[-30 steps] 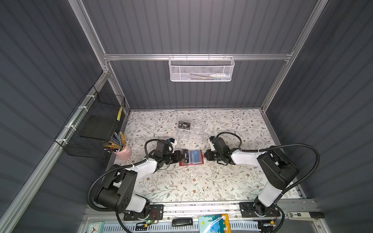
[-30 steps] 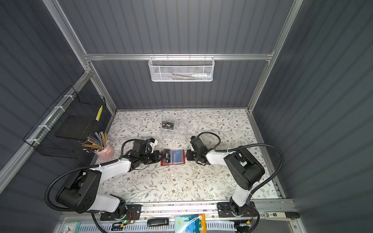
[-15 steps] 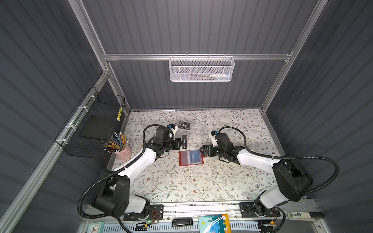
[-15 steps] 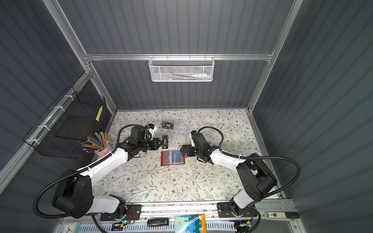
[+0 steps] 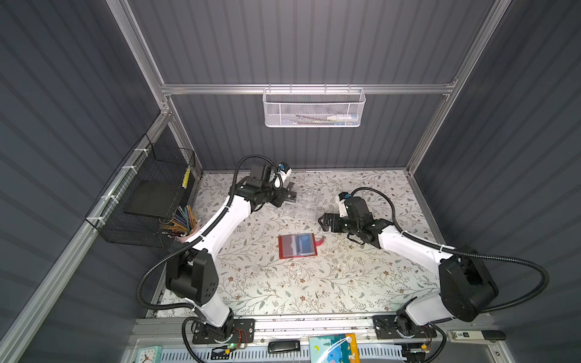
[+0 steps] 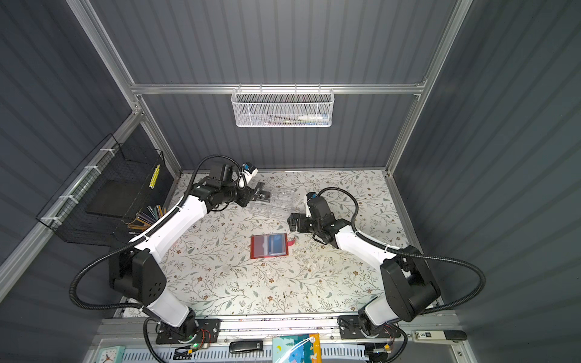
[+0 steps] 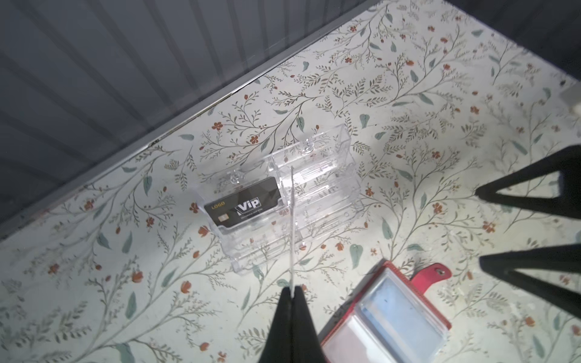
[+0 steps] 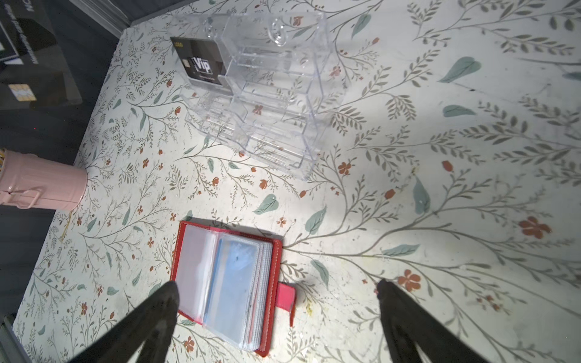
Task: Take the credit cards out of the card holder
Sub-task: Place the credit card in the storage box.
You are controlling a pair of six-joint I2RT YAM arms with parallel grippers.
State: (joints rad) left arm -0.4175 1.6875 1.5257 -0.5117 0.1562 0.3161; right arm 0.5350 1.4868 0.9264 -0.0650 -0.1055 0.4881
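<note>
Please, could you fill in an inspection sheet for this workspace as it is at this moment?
Surface: floral table top, nothing spilled that I can see.
Job's things: red card holder lies open and flat, with a bluish card in a sleeve; a black Vip card sits in the organizer; a held card is by the organizer.
Clutter: clear acrylic organizer; pink pencil cup; black wire basket.
Grippers: left gripper shut on the held card; right gripper open, empty.
Cables: black hoses loop along both arms.
Surroundings: grey ribbed walls; white mesh basket on the back rail.
</note>
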